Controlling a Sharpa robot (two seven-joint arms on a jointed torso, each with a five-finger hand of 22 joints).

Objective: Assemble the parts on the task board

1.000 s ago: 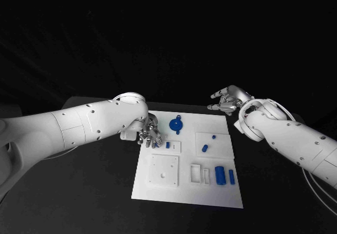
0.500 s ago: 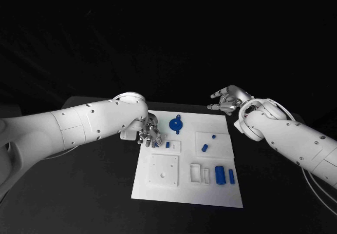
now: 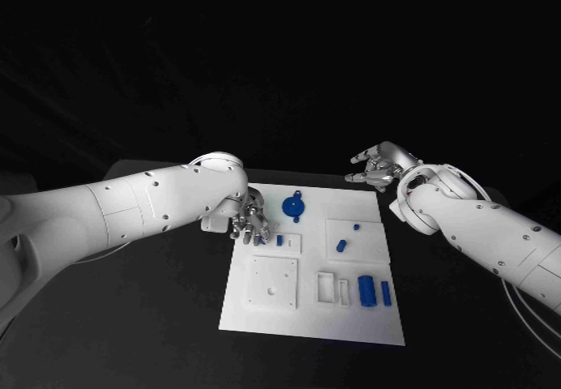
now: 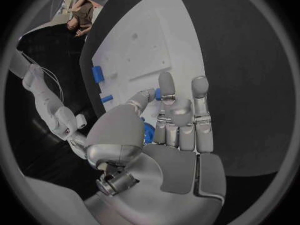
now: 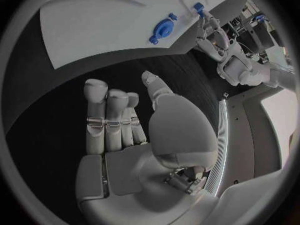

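**Black tabletop, white board: a robot hand works the board's left edge**

Black tabletop (image 3: 140, 324) carries the flat white task board (image 3: 315, 320), its small blue parts scattered across it: a round blue toothed disc (image 3: 293, 207) near the far edge, short blue pegs (image 3: 340, 245) mid-board, two blue cylinders (image 3: 374, 291) nearer the robot. The left robot hand (image 3: 248, 224) hovers at the board's left edge, fingers curled downward by a small blue piece (image 3: 278, 239); whether it grips it cannot be told. The right robot hand (image 3: 376, 166) waits beyond the board's far-right corner, fingers apart, holding nothing. Done well, the step likely needs a slow, square descent, the part pinched upright before lifting.
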